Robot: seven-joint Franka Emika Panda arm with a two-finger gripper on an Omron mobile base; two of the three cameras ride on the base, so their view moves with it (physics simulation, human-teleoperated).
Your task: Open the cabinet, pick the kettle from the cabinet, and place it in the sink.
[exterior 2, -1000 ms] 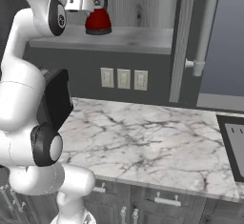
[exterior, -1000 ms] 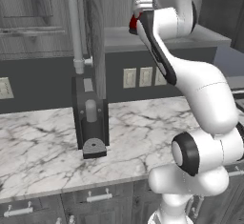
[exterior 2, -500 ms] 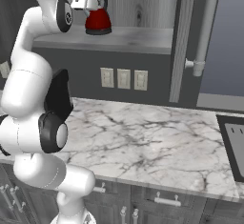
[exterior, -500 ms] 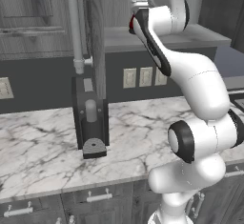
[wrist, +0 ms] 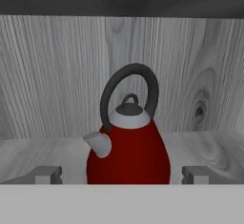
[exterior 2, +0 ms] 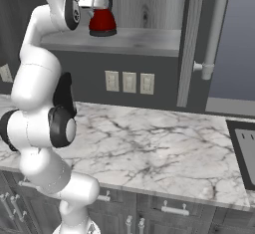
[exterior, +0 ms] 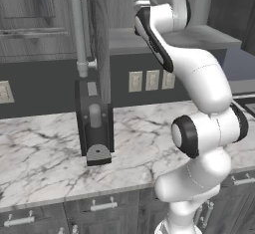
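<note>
Inside open cabinet (exterior 2: 149, 39), upright on shelf: kettle (wrist: 128, 149), centred between wide-open, empty tool (wrist: 122, 174) fingers, ready for grasping.

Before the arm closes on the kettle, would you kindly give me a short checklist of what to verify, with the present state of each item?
1. Cabinet door open, shelf reachable: ok.
2. Kettle upright on the shelf, handle arched on top: ok.
3. End effector open wide: ok, one fingertip shows on each side of the kettle's body.
4. Kettle centred between the fingertips: ok, near the middle in the hand view.
5. Fingertips deep enough around the body for a firm grip: cannot tell.
6. Sink free to receive the kettle: cannot tell, just its edge shows at the right of the right base view.
</note>
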